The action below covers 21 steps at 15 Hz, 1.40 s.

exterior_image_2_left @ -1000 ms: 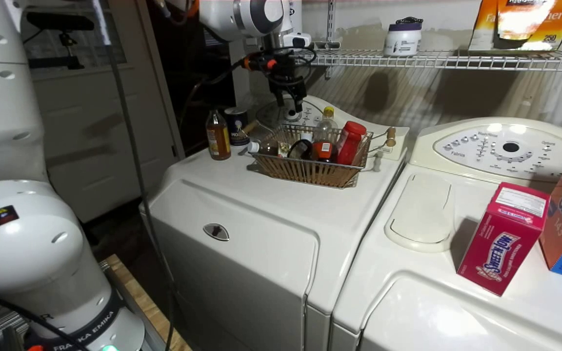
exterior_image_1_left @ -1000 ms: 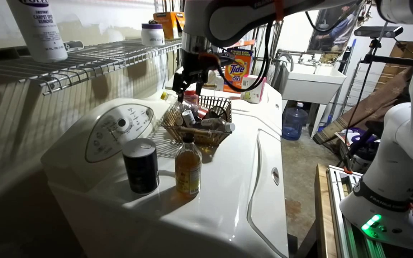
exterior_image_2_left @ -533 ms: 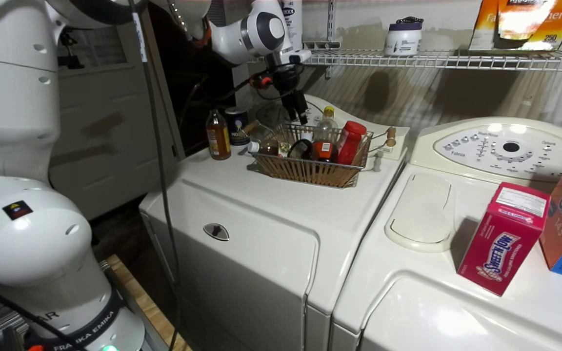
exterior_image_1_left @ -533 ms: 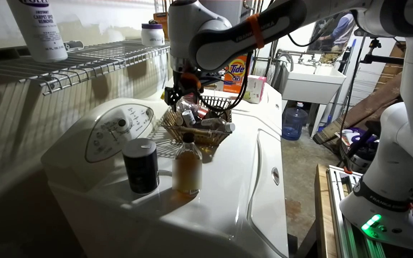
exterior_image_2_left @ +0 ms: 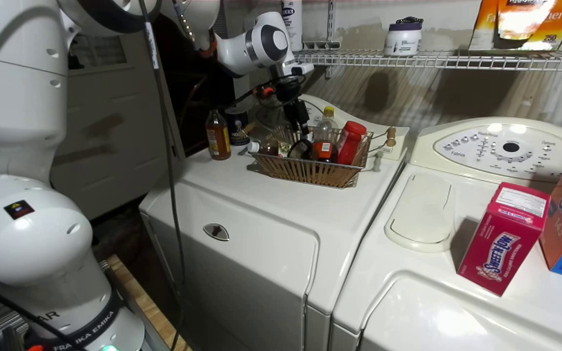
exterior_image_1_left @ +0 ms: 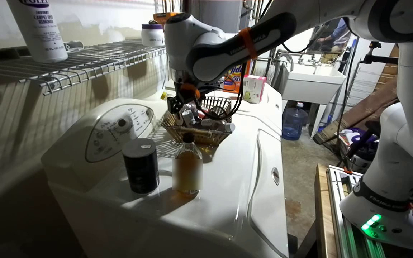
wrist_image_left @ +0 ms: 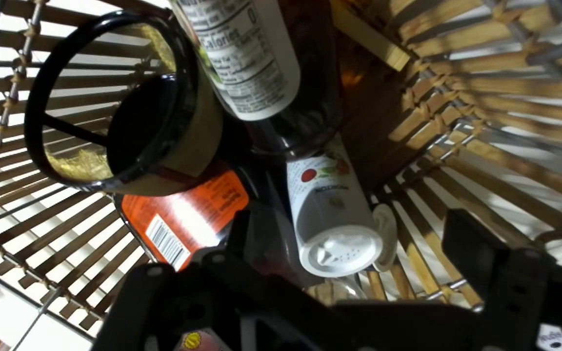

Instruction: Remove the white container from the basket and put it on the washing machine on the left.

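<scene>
The claw (wrist_image_left: 347, 229) is released: in the wrist view its fingers (wrist_image_left: 476, 248) stand wide apart, and the white container (wrist_image_left: 334, 209) shows in the gap with space on either side, though how deep they reach I cannot tell. That container is in the basket (exterior_image_2_left: 310, 173), tilted, near the labelled dark bottle (wrist_image_left: 256, 63) and the black-rimmed cup (wrist_image_left: 203, 141), with the red bottle (exterior_image_2_left: 350, 144) farther along the same basket in an exterior view. In both exterior views the basket rests on the white washing machine (exterior_image_2_left: 276, 214), and the amber bottle (exterior_image_2_left: 219, 140) and the dark canister (exterior_image_1_left: 141, 168) stand upright there, outside it and near one end.
</scene>
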Available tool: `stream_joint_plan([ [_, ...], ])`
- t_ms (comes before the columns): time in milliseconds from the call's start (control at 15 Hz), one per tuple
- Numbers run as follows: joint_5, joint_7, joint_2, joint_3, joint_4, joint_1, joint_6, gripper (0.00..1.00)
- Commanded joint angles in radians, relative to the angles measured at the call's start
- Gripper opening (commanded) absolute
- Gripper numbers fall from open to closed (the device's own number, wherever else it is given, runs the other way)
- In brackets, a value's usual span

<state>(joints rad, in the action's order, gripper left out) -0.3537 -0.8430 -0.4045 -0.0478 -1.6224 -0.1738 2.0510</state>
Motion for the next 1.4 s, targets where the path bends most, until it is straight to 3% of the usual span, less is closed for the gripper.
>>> stream_joint_plan([
  [0,-0.049,-0.034,-0.025,-0.024,0.031,-0.020,-0.037,1.00],
  [67,-0.045,-0.032,-0.028,-0.024,0.032,-0.019,-0.049,0.97],
  [133,-0.045,-0.032,-0.030,-0.024,0.033,-0.020,-0.054,0.88],
  [200,-0.042,-0.028,-0.032,-0.022,0.033,-0.019,-0.055,0.87],
  [333,-0.054,-0.027,-0.038,-0.024,0.035,-0.023,-0.053,0.72],
  [400,-0.069,-0.025,-0.042,-0.027,0.037,-0.026,-0.049,0.76],
  [533,-0.089,-0.020,-0.048,-0.027,0.039,-0.029,-0.036,0.93],
  [667,-0.113,-0.018,-0.054,-0.028,0.038,-0.033,-0.025,1.00],
  [800,-0.129,-0.012,-0.058,-0.026,0.033,-0.034,-0.008,1.00],
  [1333,-0.210,-0.004,-0.061,-0.029,0.003,-0.051,0.074,0.34],
])
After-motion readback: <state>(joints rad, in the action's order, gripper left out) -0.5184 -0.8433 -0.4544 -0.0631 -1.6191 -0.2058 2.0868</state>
